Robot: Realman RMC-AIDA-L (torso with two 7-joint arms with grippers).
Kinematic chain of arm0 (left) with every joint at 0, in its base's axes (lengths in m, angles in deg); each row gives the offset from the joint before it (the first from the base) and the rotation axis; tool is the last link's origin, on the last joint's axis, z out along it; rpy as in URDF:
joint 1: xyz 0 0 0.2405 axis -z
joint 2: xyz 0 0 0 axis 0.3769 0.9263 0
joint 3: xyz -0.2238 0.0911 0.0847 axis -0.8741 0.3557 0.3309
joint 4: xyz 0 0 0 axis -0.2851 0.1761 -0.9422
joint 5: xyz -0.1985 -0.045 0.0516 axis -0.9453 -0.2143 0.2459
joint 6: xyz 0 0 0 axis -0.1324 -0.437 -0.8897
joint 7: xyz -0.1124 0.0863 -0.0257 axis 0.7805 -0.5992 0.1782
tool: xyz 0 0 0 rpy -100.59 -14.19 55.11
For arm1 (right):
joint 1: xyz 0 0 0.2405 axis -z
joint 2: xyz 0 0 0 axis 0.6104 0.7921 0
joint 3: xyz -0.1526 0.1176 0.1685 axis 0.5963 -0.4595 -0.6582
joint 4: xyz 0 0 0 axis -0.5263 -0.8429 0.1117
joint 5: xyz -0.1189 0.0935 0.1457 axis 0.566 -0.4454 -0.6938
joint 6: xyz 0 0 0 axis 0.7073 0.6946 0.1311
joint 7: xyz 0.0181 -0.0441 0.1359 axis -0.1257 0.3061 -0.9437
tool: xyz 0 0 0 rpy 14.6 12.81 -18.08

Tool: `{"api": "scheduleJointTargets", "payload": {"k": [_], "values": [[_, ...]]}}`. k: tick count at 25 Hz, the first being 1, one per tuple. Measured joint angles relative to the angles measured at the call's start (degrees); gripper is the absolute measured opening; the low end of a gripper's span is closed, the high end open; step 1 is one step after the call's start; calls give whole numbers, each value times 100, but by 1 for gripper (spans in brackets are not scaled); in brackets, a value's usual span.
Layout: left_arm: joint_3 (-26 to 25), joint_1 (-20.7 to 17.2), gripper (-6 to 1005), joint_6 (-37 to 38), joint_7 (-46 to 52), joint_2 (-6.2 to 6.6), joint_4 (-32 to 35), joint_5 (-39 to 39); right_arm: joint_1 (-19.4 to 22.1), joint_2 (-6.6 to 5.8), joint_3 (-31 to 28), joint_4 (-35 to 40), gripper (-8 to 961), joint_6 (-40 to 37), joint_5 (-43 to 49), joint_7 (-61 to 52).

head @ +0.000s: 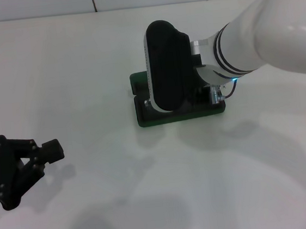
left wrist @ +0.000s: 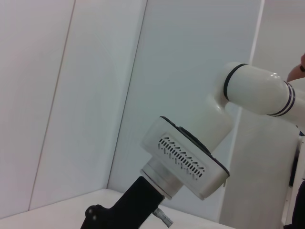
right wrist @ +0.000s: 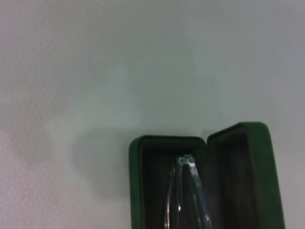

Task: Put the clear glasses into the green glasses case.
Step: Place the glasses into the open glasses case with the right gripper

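The green glasses case (head: 142,117) lies open at the table's middle, mostly covered by my right arm's wrist (head: 169,63). In the right wrist view the case (right wrist: 136,181) shows both dark-lined halves side by side. The clear glasses (right wrist: 188,195) sit folded over one half, and I cannot tell whether they rest in it or hang just above. The right gripper (head: 214,94) reaches down onto the case, its fingertips hidden. Its black body (left wrist: 125,210) also shows in the left wrist view. My left gripper (head: 39,155) is parked at the near left, holding nothing.
The white table (head: 83,72) stretches all around the case. A white wall (left wrist: 71,95) stands behind it. Shadows of the arms fall on the near part of the table.
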Motion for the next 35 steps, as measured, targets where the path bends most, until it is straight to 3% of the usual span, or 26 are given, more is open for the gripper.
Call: {"api": "scheduleJointTargets", "payload": {"k": [13, 21, 27, 35], "values": [[0, 0, 41, 3, 0, 16, 1, 0, 230, 0, 16, 530, 248, -343, 67, -65], [-3, 0, 41, 10, 5, 26, 39, 1, 734, 0, 42, 1277, 246, -623, 371, -146], [-5, -14, 41, 10, 20, 35, 47, -30, 1346, 0, -23, 2019, 241, -840, 540, -137], [0, 16, 41, 9, 19, 36, 45, -40, 1732, 1, -113, 2272, 234, -1042, 666, -337]]}}
